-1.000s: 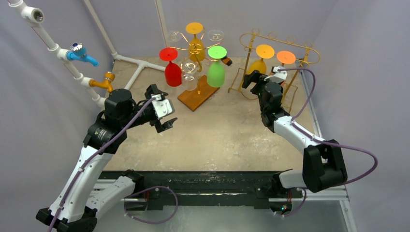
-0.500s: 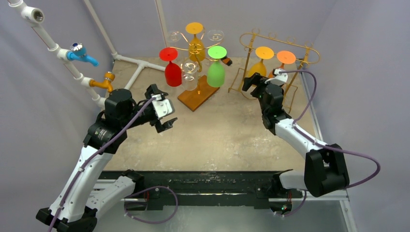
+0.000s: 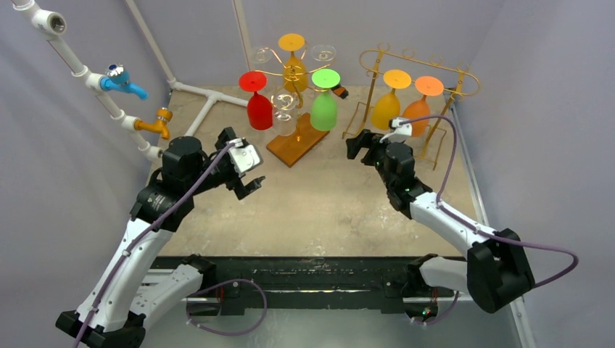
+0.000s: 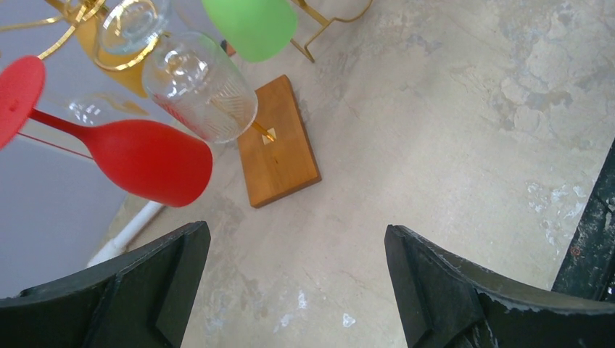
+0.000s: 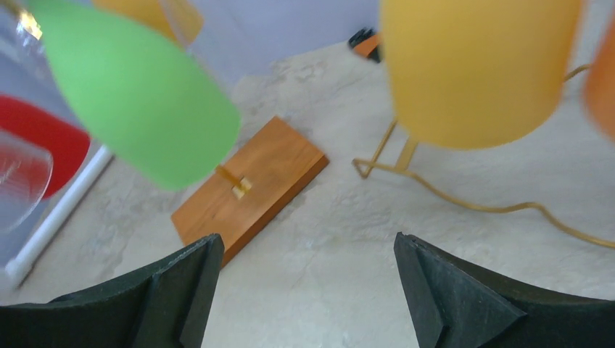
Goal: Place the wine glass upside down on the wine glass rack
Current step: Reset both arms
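Observation:
Two wine glasses hang upside down on the gold wire rack [image 3: 435, 71] at the back right: a yellow glass [image 3: 385, 109] and an orange glass [image 3: 418, 112]. My right gripper [image 3: 357, 146] is open and empty, left of this rack and apart from it. In the right wrist view the jaws [image 5: 304, 283] stand wide over bare table, with the yellow glass [image 5: 471, 65] above and the orange glass [image 5: 602, 80] at the right edge. My left gripper [image 3: 246, 178] is open and empty over the table; its wrist view [image 4: 297, 268] shows nothing between the jaws.
A second gold rack on a wooden base [image 3: 296, 142] stands at the back centre with a red glass [image 3: 259, 109], a green glass [image 3: 324, 109], a yellow glass [image 3: 294, 69] and clear glasses [image 3: 284, 114]. White pipes with a blue tap [image 3: 120, 80] run along the left.
My right gripper has drawn back from the gold wire rack, moving left and nearer to me; both glasses stay hanging there. The left arm has shifted only slightly.

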